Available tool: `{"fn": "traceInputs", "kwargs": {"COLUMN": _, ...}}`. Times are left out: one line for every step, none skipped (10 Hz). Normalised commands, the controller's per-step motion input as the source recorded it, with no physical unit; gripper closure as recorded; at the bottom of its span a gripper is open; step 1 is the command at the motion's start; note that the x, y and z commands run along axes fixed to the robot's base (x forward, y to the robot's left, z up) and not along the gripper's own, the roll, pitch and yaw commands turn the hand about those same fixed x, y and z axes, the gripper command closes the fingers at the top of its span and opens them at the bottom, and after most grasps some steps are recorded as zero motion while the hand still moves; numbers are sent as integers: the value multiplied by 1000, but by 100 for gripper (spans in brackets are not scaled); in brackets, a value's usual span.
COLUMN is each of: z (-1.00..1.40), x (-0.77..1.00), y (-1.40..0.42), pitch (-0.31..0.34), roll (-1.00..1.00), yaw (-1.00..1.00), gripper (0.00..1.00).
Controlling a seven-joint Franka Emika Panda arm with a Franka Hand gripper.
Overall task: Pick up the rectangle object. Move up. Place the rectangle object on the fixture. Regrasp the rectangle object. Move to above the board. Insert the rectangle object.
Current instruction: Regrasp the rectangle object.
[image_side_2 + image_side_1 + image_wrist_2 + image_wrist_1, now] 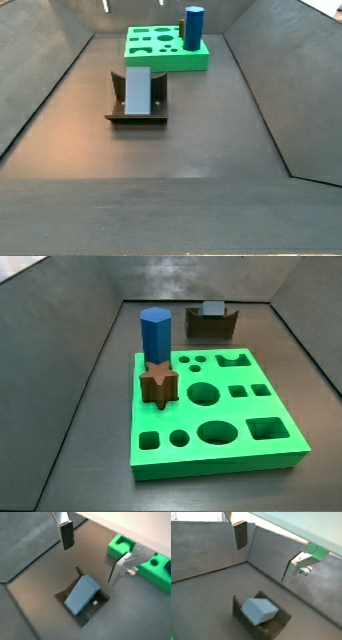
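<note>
Two silver fingers of my gripper stand wide apart, holding nothing. Directly below them the rectangle object rests tilted in the fixture; I judge its long axis runs at right angles to the line from finger to finger, so regrasping means descending.

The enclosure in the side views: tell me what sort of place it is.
Probably a robot peg-insertion test cell: bare grey walls, a green board full of shaped holes, and a fixture cradling the rectangle object. The gripper hangs open above it.
</note>
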Motion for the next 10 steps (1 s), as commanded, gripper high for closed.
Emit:
{"fn": "traceInputs", "kwargs": {"z": -1, "x": 18, "y": -21, "pitch": 12, "roll": 1000, "yaw": 24, "gripper": 0}}
{"fn": "traceInputs", "kwargs": {"z": -9, "x": 33, "y": -24, "pitch": 25, "roll": 1000, "yaw": 28, "gripper": 0}}
{"fn": "traceInputs", "kwargs": {"z": -4, "x": 42, "y": -26, "pitch": 38, "roll": 1000, "yaw": 32, "gripper": 0}}
{"fn": "traceInputs", "kwargs": {"z": -1, "x": 49, "y": -27, "pitch": 49, "roll": 1000, "yaw": 36, "gripper": 0}}
{"fn": "traceInputs", "kwargs": {"z": -9, "x": 69, "y": -32, "pitch": 76, "roll": 1000, "yaw": 47, "gripper": 0}}
{"fn": "traceInputs", "kwargs": {"z": -11, "x": 84, "y": -33, "pitch": 117, "roll": 1000, "yaw": 66, "gripper": 0}}
{"fn": "traceInputs", "kwargs": {"z": -11, "x": 94, "y": -38, "pitch": 151, "roll": 979, "yaw": 91, "gripper": 0}}
{"fn": "traceInputs", "kwargs": {"z": -12, "x": 94, "y": -38, "pitch": 153, "roll": 787, "yaw": 110, "gripper": 0}}
{"fn": "traceInputs", "kwargs": {"z": -15, "x": 91, "y": -42, "pitch": 140, "roll": 599, "yaw": 131, "gripper": 0}}
{"fn": "traceInputs", "kwargs": {"z": -17, "x": 89, "y": -42, "pitch": 130, "roll": 471, "yaw": 145, "gripper": 0}}
